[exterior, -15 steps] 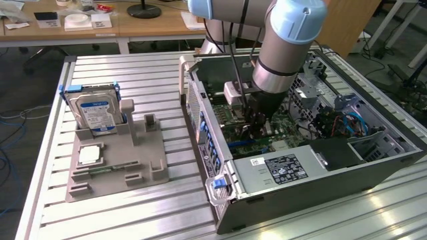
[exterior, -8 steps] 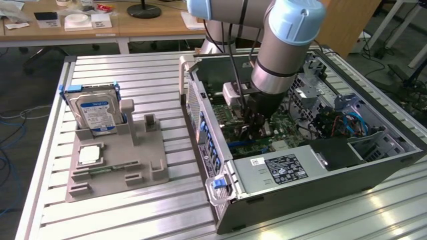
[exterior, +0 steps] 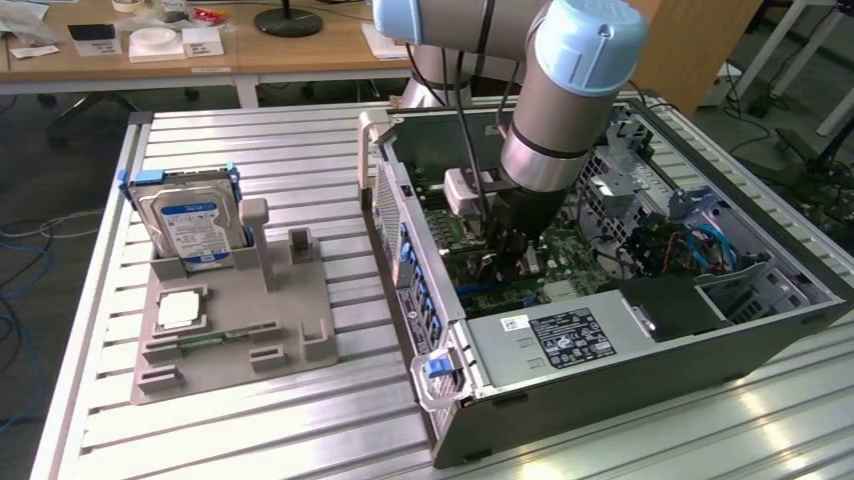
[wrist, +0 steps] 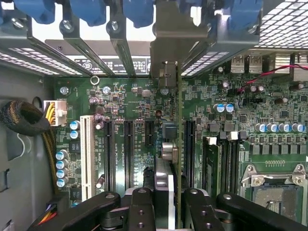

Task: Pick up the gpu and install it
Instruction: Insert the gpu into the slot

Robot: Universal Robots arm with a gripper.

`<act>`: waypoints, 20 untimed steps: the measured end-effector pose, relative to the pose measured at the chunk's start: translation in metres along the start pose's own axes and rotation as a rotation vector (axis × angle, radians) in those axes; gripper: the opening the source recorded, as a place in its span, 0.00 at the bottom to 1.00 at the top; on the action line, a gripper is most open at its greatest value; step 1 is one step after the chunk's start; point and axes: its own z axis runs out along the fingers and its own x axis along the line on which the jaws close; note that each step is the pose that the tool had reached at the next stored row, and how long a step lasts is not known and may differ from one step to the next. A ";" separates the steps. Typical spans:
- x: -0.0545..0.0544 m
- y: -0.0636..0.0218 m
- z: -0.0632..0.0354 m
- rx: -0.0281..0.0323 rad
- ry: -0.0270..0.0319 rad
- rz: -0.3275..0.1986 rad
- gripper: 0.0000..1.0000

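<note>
The gpu (wrist: 179,139) shows edge-on in the wrist view as a thin green blade standing upright over the motherboard (wrist: 130,96). Its metal bracket (wrist: 166,43) lies against the rear slot openings of the computer case (exterior: 607,385). My gripper (wrist: 166,209) is shut on the card's near end, with the black fingers (wrist: 139,207) on either side of it. The card runs between the long black expansion slots (wrist: 127,154); whether its edge sits in a slot cannot be told. In the exterior view, my gripper (exterior: 511,258) is deep inside the open case.
Blue latches (wrist: 86,9) line the case's rear slots. Memory slots (wrist: 226,159) and the processor socket (wrist: 274,192) lie beside the card. The power supply (exterior: 561,340) fills the case's near end. A grey fixture (exterior: 234,330) on the exterior view's left holds a hard drive (exterior: 194,225).
</note>
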 end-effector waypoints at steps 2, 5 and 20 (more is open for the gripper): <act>0.000 0.0000 0.0015 -0.0004 0.0000 0.000 0.28; 0.000 0.0000 0.0019 -0.0007 0.0003 0.000 0.28; -0.002 0.0000 0.0057 -0.0007 0.0003 0.000 0.28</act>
